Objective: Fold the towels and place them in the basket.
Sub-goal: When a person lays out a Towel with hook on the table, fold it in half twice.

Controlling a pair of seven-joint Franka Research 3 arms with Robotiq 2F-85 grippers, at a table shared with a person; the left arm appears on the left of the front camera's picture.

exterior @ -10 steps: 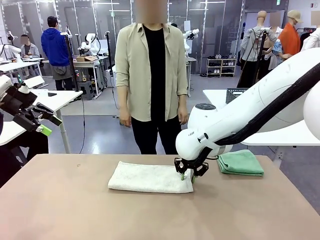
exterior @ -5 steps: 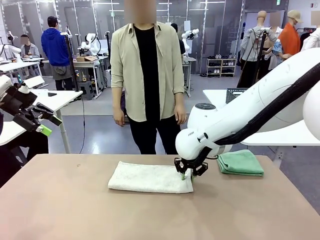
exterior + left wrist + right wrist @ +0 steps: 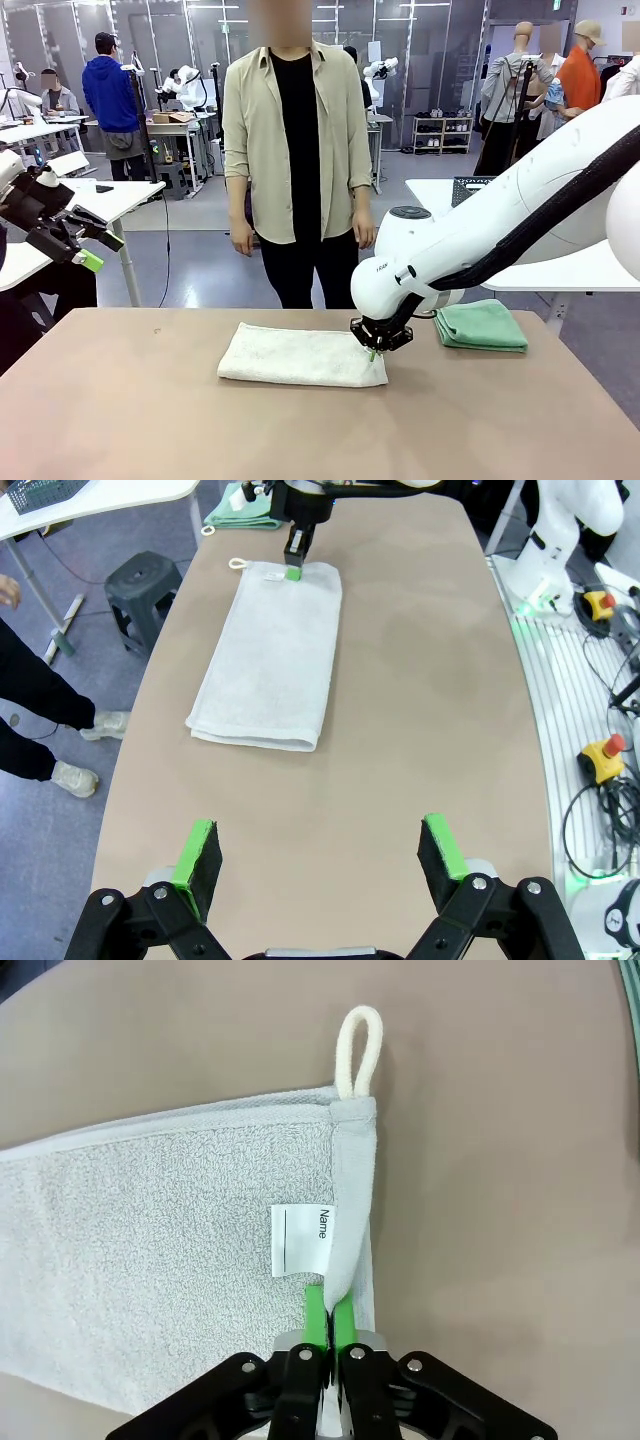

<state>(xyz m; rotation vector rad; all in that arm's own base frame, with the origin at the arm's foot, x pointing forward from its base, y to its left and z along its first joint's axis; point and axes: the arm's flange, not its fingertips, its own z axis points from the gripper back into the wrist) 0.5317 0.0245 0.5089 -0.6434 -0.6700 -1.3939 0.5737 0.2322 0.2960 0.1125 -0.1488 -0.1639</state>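
A cream-white towel [image 3: 300, 355] lies folded into a long strip in the middle of the table, with a hanging loop [image 3: 358, 1050] and a name tag at its right end. My right gripper [image 3: 375, 348] is shut on the raised edge of that end, and the cloth is pinched between its green pads [image 3: 328, 1310]. A folded sea-green towel [image 3: 482, 325] rests at the table's far right. The dark lattice basket [image 3: 40, 492] stands on a white side table beyond it. My left gripper [image 3: 318, 855] hangs open high above the table's left end, holding nothing.
A person [image 3: 295, 150] stands at the far side of the table with arms down, and their shoes [image 3: 75, 778] are beside the table edge. A grey stool [image 3: 140, 580] stands off that side. Bare tabletop [image 3: 150, 420] stretches in front of the white towel.
My right gripper's fingers have closed on the white towel's right edge. The person has shifted a little to the left. The left arm has not moved.
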